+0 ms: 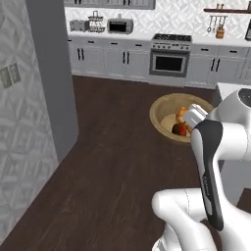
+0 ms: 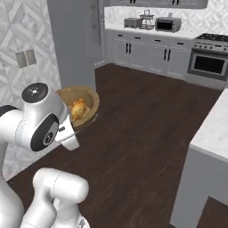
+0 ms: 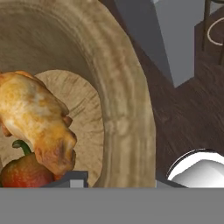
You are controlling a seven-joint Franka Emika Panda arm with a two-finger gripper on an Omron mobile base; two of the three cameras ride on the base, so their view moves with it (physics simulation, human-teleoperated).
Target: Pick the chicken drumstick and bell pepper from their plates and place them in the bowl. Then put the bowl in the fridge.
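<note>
While the gripper point(image 3: 116, 181) straddles the rim of the bowl point(image 3: 127, 118), one finger inside and one outside the wall, I read it as clamped on that rim, and the bowl hangs in the air above the dark wood floor point(image 1: 112, 162). In the hand view the chicken drumstick point(image 3: 37, 120) lies on the bowl's lighter inner bottom, and the bell pepper point(image 3: 24, 170) sits just beside it, touching its lower end, green stem up.

From the left base view I see the arm bent at the elbow, its forearm reaching forward and the hand covering the near right part of the bowl point(image 1: 164, 115); the drumstick point(image 1: 181, 112) and the pepper point(image 1: 181, 129) show by the hand. In the right base view the wrist joint sits in front of the bowl point(image 2: 89, 107), with the drumstick point(image 2: 78, 109) visible inside.

Around me: a tall grey panel point(image 1: 54, 73) stands to the left, close to the bowl in the right base view. To the right, the white-topped island counter point(image 2: 213, 129) is well apart from the arm. Between them the floor runs open toward the far cabinets point(image 1: 110, 59) and the oven point(image 1: 169, 61).
</note>
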